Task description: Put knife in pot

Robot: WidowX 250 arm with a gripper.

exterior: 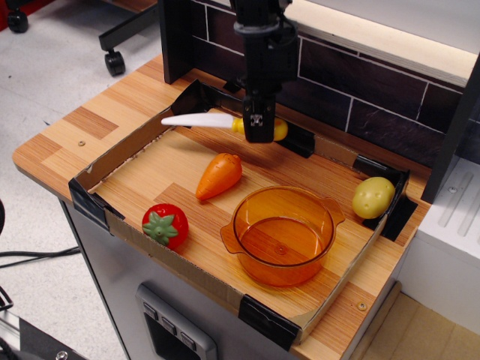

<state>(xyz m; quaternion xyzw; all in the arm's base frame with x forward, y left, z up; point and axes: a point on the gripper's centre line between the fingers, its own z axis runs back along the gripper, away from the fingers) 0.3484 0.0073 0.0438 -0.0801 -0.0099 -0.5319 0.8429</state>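
Tool (259, 129) pinches knife (214, 121) aloft; pot (283, 234) holds nothing.

Bright even overhead light, soft shadows, sharp focus.

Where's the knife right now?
The knife is held by its yellow handle in the hand, lifted near the tray's back wall, above and behind the carrot.

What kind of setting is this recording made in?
Probably a lab's toy-kitchen setup: a wood-look counter with a cardboard-walled tray, plastic play food such as a carrot and strawberry, and a dark tile backsplash.
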